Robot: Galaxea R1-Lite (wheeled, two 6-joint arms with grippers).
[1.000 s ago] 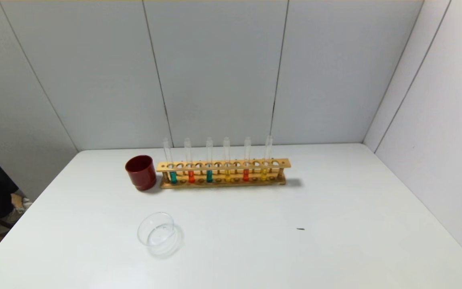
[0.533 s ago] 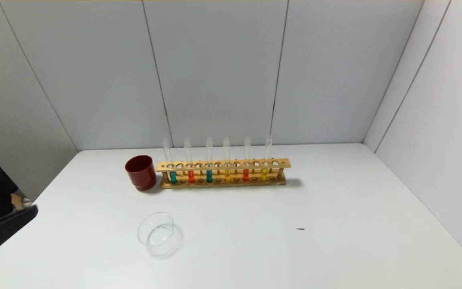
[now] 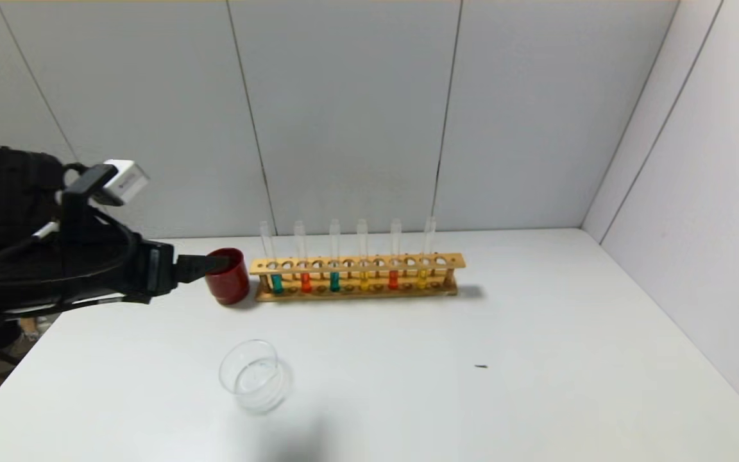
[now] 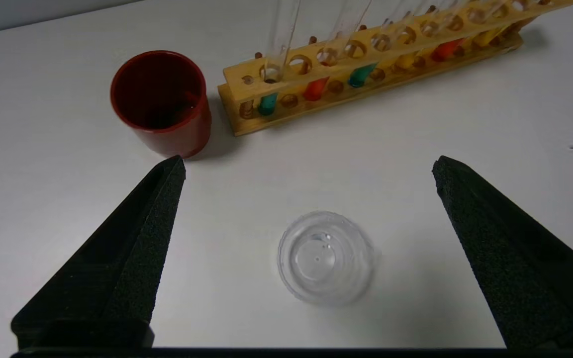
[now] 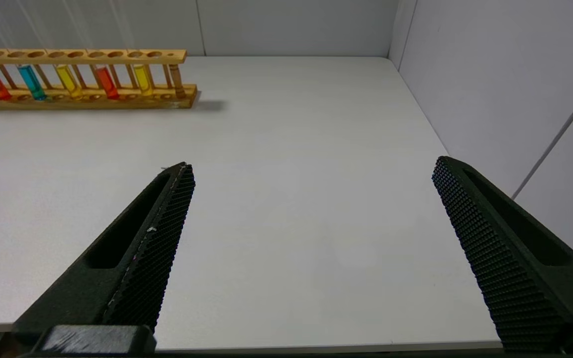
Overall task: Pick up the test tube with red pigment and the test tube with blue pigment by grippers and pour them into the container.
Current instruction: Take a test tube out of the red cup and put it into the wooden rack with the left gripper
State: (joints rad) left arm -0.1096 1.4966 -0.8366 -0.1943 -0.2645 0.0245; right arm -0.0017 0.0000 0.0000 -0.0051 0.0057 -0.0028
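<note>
White surface (image 3: 536,359), walled on the far and right sides. Newly in head view: left gripper (image 3: 209,264), swung in from the left edge within the last second and now hanging above the left side of the surface, tips pointing right, level with the cup (image 3: 225,282) as seen from the head. Jaws spread wide, nothing between them; from its wrist, looks down over the dish and toward the rack. Right gripper (image 5: 311,166) out of head view, parked over the near right part of the surface, jaws likewise wide and empty.

Nothing else moved. Wooden rack (image 3: 356,264) at mid-far, six tubes upright in it. Dark red cup just left of the rack. Clear dish (image 3: 251,375) nearer, well apart from both, apparently empty.

Blue tube (image 3: 334,281) third from the left, beside a yellow one and four holes right of a darker teal tube (image 3: 276,282) at the left end. Red tube (image 3: 305,282) second from the left; second red tube (image 3: 393,280) fifth. Cannot tell which red one is meant.

Judging from this: reach just begun, no tube lifted, nothing poured. Left-end tubes closest to the incoming gripper, so likely first pick there; care needed to take the blue tube, not the teal.
</note>
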